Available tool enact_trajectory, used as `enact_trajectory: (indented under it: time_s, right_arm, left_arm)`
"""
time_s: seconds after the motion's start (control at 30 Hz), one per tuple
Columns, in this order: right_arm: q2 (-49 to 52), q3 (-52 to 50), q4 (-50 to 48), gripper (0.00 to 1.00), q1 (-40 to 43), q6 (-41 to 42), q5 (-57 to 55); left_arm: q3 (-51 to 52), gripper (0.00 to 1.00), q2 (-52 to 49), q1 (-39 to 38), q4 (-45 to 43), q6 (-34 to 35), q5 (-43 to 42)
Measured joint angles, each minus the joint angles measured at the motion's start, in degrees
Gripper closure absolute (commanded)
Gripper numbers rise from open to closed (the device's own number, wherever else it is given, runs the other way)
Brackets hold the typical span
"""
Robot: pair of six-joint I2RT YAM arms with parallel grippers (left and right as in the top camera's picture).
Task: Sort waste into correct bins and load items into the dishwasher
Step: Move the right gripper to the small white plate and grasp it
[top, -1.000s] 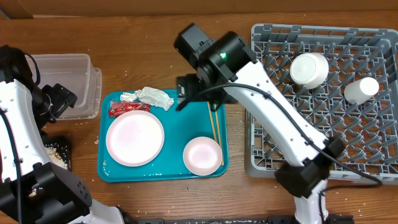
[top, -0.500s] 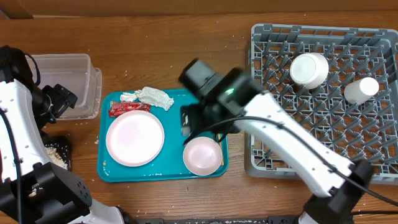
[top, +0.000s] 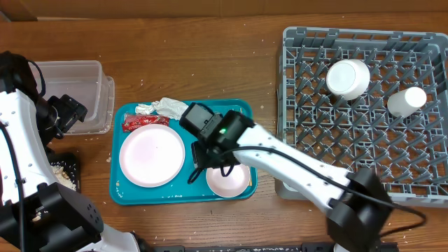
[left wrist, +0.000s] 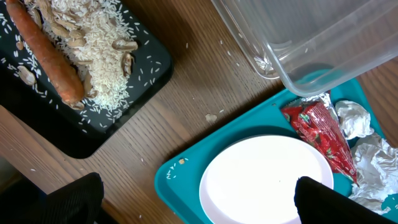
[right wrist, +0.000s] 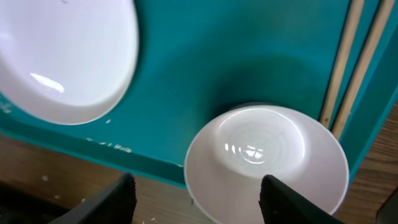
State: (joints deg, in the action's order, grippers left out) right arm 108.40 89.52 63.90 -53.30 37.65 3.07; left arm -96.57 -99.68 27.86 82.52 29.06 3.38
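A white plate and a white bowl sit on the teal tray. Crumpled foil and a red wrapper lie at its far edge. My right gripper is open and empty, low over the bowl's left rim; the chopsticks lie just right of the bowl. My left gripper is open and empty by the clear tub. The black tray holds a carrot and rice.
The grey dish rack stands at the right with a white bowl and a small cup in it. My right arm crosses the tray's right half. Rice grains are scattered on the wooden table.
My right arm has swung from the tray's far edge down and toward the front, ending low over the white bowl. The left arm has not moved.
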Motion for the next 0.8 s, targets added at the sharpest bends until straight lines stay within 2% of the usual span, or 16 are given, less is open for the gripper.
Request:
enact_trajectory:
  time_s: [0.33, 0.4, 0.5, 0.63, 0.73, 0.8]
  right_arm:
    - [9.05, -0.39, -0.39, 0.36, -2.71, -0.13, -0.28]
    - [9.79, -0.39, -0.42, 0.38, -3.45, -0.15, -0.26]
    - [10.16, -0.39, -0.44, 0.52, -4.66, -0.24, -0.28]
    - [10.16, -0.39, -0.52, 0.65, -5.79, -0.13, -0.35]
    - [10.16, -0.39, -0.24, 0.82, -5.95, -0.20, -0.26]
    - [10.16, -0.39, -0.09, 0.89, -5.95, -0.17, -0.31]
  left_arm:
    - [0.00, 0.00, 0.00, 0.00, -0.02, 0.00, -0.09]
    - [0.00, 0.00, 0.00, 0.00, -0.11, 0.00, -0.17]
    - [0.00, 0.00, 0.00, 0.00, -0.28, 0.00, -0.20]
    - [0.00, 0.00, 0.00, 0.00, -0.42, 0.00, -0.20]
    - [0.00, 0.00, 0.00, 0.00, -0.48, 0.00, -0.20]
    - [0.00, 0.00, 0.00, -0.02, -0.48, 0.00, -0.20]
